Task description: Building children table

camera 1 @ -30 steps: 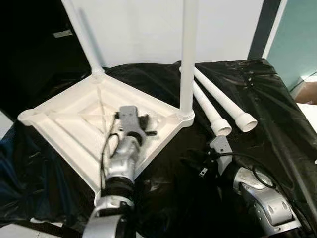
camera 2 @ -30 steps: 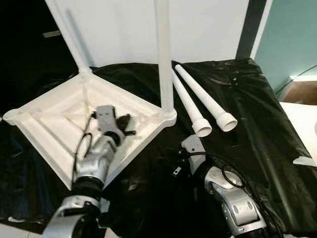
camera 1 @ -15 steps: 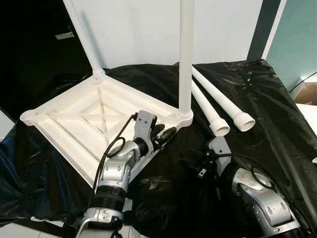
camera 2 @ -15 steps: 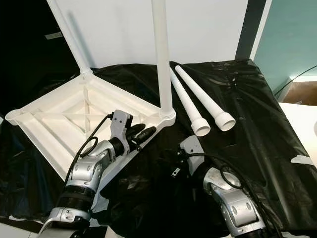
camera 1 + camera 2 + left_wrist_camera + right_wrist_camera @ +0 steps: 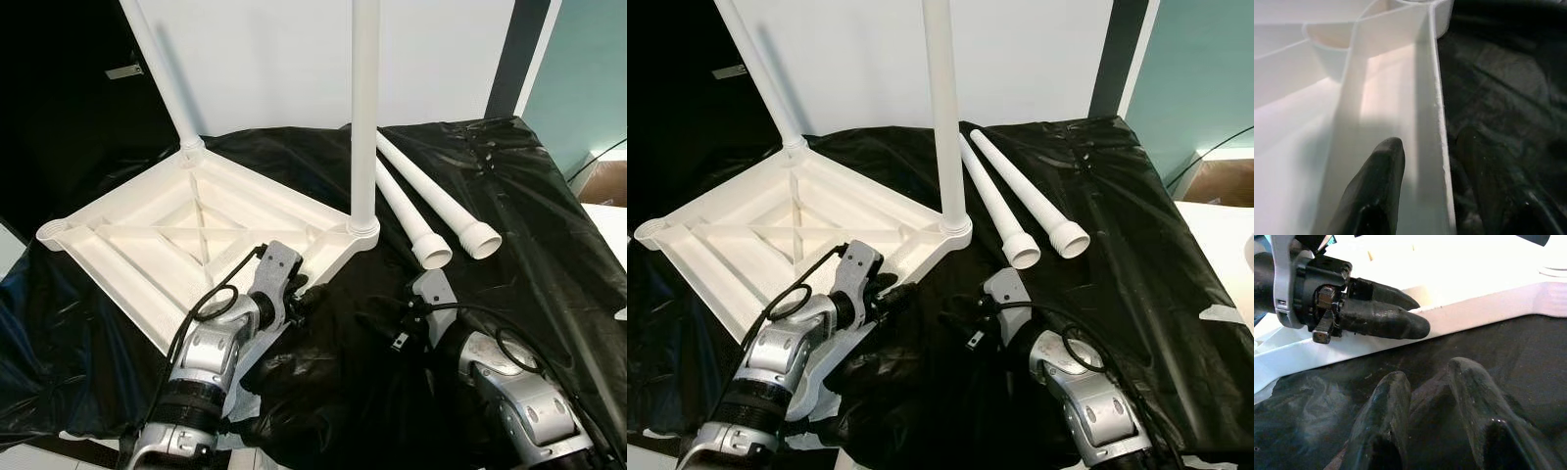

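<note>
The white tabletop [image 5: 127, 245] lies upside down on a black plastic sheet [image 5: 529, 196]. Two white legs stand in its corners, one at the near right [image 5: 363, 117] and one at the back [image 5: 162, 78]. Two loose legs [image 5: 407, 211] [image 5: 446, 201] lie side by side on the sheet to the right. My left gripper [image 5: 299, 294] is open and straddles the tabletop's near-right rim [image 5: 1432, 122], one finger inside and one outside. My right gripper [image 5: 1430, 374] hovers above the sheet just right of it, open with nothing between its fingers, pointing at the left gripper.
A white wall rises right behind the tabletop, with a dark opening at the far left. The crinkled sheet runs off to the right, where a pale surface [image 5: 612, 225] and a teal wall [image 5: 588, 69] begin.
My left gripper has come back from the middle of the tabletop to its near-right rim and dropped astride it. The right arm has stayed put.
</note>
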You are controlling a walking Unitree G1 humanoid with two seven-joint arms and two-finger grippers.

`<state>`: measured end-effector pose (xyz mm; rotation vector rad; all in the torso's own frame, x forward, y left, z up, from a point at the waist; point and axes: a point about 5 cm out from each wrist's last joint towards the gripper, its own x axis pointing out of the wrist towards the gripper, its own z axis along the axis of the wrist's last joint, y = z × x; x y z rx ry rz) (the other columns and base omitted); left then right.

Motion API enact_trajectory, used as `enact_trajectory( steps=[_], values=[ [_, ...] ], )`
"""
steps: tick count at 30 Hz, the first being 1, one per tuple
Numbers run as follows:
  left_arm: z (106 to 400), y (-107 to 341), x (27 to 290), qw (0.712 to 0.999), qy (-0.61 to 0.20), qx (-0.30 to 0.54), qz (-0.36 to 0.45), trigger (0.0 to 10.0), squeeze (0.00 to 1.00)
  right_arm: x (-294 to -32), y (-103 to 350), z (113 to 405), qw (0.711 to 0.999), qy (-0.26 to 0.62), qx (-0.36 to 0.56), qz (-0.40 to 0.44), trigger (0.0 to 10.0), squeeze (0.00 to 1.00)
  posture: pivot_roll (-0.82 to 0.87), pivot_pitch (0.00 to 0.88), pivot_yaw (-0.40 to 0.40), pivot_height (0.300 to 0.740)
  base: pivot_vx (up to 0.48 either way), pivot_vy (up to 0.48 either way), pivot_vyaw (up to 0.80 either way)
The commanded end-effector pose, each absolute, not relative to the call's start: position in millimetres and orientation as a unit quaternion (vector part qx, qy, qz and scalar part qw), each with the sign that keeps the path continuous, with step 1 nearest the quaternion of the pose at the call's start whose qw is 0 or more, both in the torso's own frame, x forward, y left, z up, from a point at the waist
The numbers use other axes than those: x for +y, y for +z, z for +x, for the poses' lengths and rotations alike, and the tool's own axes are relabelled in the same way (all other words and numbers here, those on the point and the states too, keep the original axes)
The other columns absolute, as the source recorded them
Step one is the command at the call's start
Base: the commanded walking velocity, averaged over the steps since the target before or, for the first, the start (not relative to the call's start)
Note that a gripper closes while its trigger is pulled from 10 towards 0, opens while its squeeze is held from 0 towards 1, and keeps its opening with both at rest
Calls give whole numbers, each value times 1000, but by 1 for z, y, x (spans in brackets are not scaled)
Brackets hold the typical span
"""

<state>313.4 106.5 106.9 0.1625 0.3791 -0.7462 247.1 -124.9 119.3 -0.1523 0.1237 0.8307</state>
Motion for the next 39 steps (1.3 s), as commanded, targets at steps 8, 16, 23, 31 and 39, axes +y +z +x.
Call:
enact_trajectory(
  steps=[8, 16, 23, 31, 39],
  values=[
    [315, 92, 106, 916, -314, 242, 67, 0, 0, -121, 120, 246, 909, 407, 56, -76, 10000, 0, -53, 0, 115, 740, 0, 0, 0],
    [338, 124, 55, 947, -259, 176, -66, 0, 0, -118, 119, 247, 909, 407, 53, -73, 10000, 0, -56, 0, 120, 740, 0, 0, 0],
    [344, 147, 43, 954, -257, 101, -116, 3647, 0, -118, 119, 247, 910, 405, 53, -72, 10000, 0, -62, 0, 123, 740, 0, 0, 0],
    [329, 173, 37, 905, -366, 20, -217, 10000, 1000, -117, 118, 247, 910, 406, 55, -71, 10000, 0, -60, 0, 123, 740, 0, 0, 0],
    [320, 165, 47, 890, -418, 47, -177, 10000, 0, -117, 117, 248, 908, 409, 56, -72, 10000, 0, -45, 0, 116, 740, 0, 0, 0]
  ],
)
